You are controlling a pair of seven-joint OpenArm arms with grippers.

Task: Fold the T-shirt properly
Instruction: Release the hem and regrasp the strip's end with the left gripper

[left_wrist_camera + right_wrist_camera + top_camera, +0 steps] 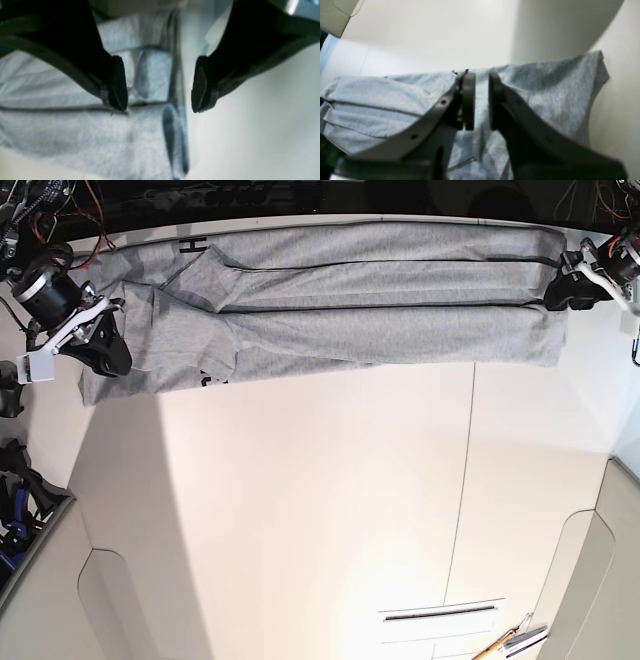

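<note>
From the base view I saw the light heather-grey short-sleeved cotton T-shirt point(340, 305) lying as a long folded band across the far edge of the white table point(300, 510), with bits of black lettering showing near its sleeve end. My left gripper point(560, 292) sat at the hem end, on that view's right. In the left wrist view its two black pads point(117, 82) stood wide apart above the layered grey cloth point(100, 130), one pad over a fold edge and the other over bare table. My right gripper point(105, 345) hovered above the sleeve end. In the right wrist view its pads point(469, 100) were drawn narrow, with grey fabric point(545, 87) behind the gap; I could not tell whether cloth was pinched.
</note>
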